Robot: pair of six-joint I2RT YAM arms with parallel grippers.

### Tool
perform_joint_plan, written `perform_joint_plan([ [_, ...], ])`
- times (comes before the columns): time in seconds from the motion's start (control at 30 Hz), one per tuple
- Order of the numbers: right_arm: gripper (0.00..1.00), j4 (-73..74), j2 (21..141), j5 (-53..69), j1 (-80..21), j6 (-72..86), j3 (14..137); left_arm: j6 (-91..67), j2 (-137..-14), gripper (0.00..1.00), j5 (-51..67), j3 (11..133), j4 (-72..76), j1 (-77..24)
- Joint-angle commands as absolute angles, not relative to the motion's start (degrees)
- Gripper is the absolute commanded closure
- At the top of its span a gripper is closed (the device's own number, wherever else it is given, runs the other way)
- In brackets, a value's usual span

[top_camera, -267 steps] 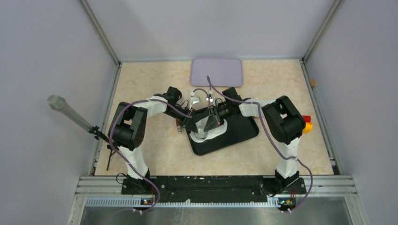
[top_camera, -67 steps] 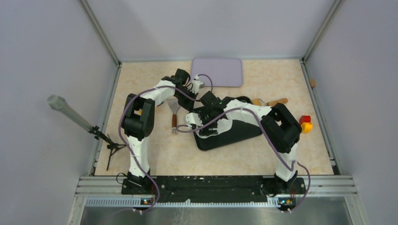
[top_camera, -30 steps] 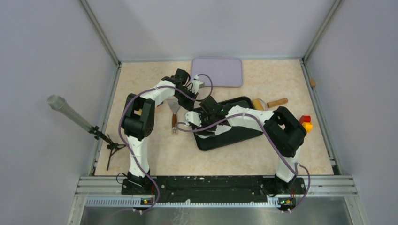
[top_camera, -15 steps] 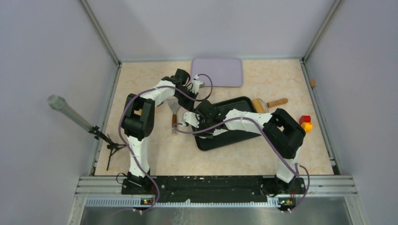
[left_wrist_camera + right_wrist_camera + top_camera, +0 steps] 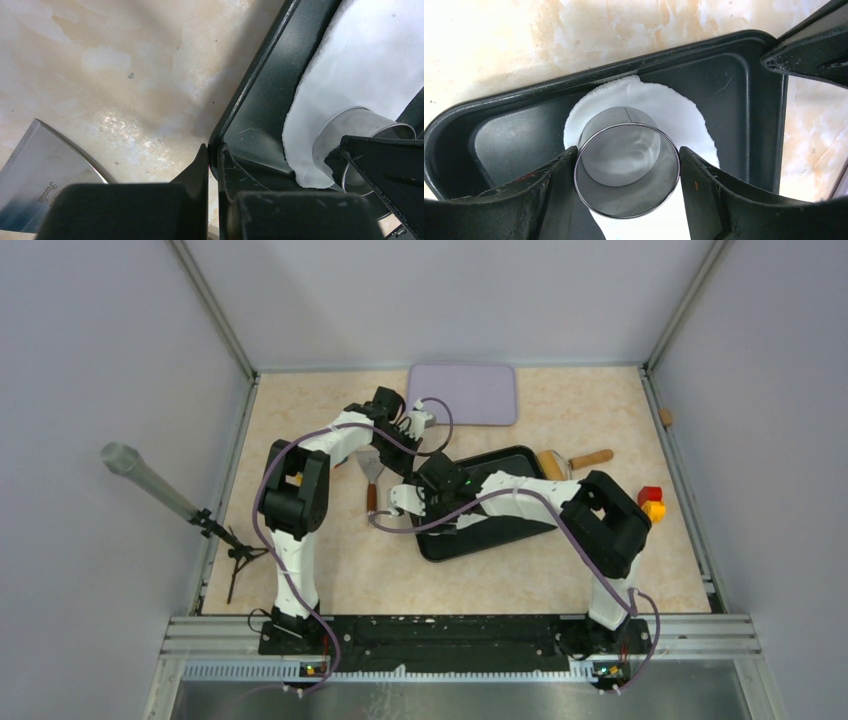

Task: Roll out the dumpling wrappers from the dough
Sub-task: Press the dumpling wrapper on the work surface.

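On dough (image 5: pixel 674 116) in tray (image 5: pixel 511 145), ring cutter (image 5: pixel 626 198) farther left.

Bright light's washing evenly over everything, glare's bouncing off the tabletop (image 5: pixel 115 125) and metal ring (image 5: pixel 624 202), soft shadow's pooling beside the tray (image 5: pixel 260 115).

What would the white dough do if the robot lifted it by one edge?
Probably flop: the dough lies as a thin flat sheet in the tray, so it would likely droop and stretch. It looks soft and light, and might tear where the ring presses on it.
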State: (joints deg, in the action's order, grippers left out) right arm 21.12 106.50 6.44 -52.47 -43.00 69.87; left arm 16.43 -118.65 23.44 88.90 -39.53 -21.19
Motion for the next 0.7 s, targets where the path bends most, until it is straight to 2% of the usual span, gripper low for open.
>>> perform_joint_plan([
  [0.0,0.45,29.5,107.8,11.6,-51.7,-48.9,69.3,16.6,-118.4,1.00,23.9,87.4,-39.5,-21.9],
  [0.5,0.40,31.2,108.5,17.2,-49.2,-58.7,70.0,16.8,-118.2,1.00,24.3,87.5,-39.6,-22.0],
  [0.67,0.40,29.7,110.3,15.3,-49.2,-55.4,71.8,16.7,-118.3,1.00,24.2,87.4,-39.6,-21.9],
])
